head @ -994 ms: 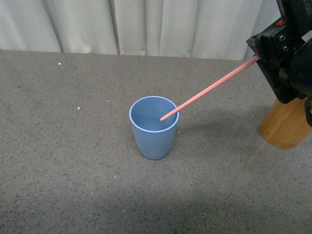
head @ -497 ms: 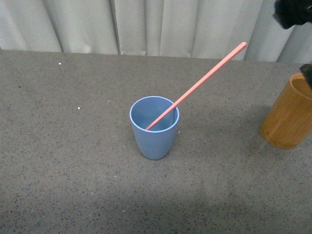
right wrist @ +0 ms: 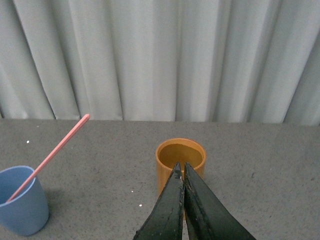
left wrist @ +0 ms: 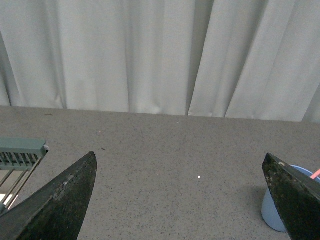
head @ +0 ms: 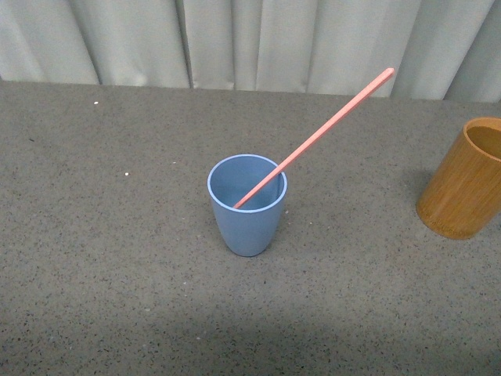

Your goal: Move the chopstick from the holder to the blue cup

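The blue cup (head: 247,205) stands upright mid-table. A salmon-pink chopstick (head: 321,132) rests inside it, leaning over the rim up and to the right. The orange-brown holder (head: 464,179) stands at the right edge and looks empty from above in the right wrist view (right wrist: 180,159). Neither gripper shows in the front view. My right gripper (right wrist: 181,167) is shut on nothing, in front of the holder; cup (right wrist: 22,202) and chopstick (right wrist: 50,156) lie off to its side. My left gripper (left wrist: 180,162) is open and empty, the cup (left wrist: 272,215) by one finger.
The grey speckled tabletop (head: 117,258) runs back to a pale curtain (head: 250,43). A pale green slatted rack (left wrist: 17,160) shows at the edge of the left wrist view.
A few moments ago my right gripper held the chopstick with its tip over the cup. It let go, the chopstick dropped into the cup, and the arm withdrew out of the front view.
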You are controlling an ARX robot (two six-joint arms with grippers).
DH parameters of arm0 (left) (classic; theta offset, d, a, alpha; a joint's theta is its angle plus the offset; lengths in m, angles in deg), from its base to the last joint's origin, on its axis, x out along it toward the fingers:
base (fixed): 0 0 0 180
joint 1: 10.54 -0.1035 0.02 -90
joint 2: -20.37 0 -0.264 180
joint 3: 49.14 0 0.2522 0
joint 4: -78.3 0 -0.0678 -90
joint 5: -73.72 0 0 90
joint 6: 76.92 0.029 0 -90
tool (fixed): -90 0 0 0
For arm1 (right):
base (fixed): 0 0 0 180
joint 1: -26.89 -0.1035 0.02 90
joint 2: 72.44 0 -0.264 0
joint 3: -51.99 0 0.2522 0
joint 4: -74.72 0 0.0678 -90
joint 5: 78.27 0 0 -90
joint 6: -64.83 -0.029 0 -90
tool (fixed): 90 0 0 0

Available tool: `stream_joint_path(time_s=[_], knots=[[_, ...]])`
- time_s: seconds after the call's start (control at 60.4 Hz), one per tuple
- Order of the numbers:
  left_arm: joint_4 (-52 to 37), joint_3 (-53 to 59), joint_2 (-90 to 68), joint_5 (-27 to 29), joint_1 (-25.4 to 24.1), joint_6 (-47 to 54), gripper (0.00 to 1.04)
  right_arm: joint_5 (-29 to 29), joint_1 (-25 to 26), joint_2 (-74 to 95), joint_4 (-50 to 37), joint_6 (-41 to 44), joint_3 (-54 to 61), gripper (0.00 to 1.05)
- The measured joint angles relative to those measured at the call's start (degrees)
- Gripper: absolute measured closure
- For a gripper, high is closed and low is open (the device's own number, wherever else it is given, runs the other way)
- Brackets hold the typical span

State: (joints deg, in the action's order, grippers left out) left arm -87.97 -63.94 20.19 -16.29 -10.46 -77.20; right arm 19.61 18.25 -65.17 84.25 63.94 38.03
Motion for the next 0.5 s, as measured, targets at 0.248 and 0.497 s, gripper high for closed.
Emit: stream_joint_path(time_s=[0.248, 0.497], knots=[[0.0, 0.0, 0.0, 0.0, 0.0, 0.0, 0.07, -7.78, 8.39, -7.04, 4.2, 0.59, 0.02, 1.04], [0.0, 0.0, 0.0, 0.0, 0.0, 0.0, 0.07, -7.78, 8.5, -7.04, 4.2, 0.66, 0.02, 1.04]])
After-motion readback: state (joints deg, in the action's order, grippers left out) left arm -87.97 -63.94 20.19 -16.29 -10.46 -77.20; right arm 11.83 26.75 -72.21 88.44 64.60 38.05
